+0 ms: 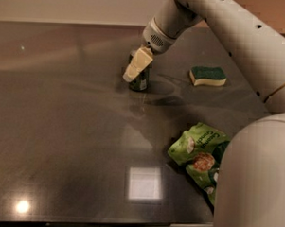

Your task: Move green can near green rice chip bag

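The green can (141, 82) stands upright on the dark table (61, 131), left of centre toward the back. My gripper (136, 68) is right at the can, covering its top and front-left side, so only the lower right part of the can shows. The green rice chip bag (197, 153) lies crumpled near the table's front right, well apart from the can, and its right part is hidden behind my arm's white body (253, 186).
A green-topped yellow sponge (208, 75) lies at the back right, to the right of the can. The table's front edge (104, 223) runs along the bottom of the view. A bright light reflection (143, 183) sits on the front middle of the table.
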Available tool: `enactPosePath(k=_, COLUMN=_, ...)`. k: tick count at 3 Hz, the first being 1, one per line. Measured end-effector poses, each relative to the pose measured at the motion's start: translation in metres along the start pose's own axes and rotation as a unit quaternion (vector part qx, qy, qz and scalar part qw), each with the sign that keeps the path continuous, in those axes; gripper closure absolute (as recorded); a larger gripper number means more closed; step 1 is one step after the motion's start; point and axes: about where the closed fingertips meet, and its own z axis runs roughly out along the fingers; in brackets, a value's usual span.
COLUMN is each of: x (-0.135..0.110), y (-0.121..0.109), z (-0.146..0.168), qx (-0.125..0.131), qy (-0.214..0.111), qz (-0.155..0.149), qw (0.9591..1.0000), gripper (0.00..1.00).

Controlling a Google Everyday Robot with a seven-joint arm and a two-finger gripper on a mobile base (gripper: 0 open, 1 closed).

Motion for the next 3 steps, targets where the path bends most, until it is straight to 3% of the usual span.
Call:
enactPosePath(k=2, x=0.000, y=0.008, z=-0.008, qx=-0.009, qy=-0.004, qz=-0.002, qw=0.9999, gripper=0.65)
enactPosePath(k=3, x=0.003, y=0.016, z=-0.028, qx=-0.006, qy=-0.010, qz=-0.005, qw=0.9999, gripper=0.88)
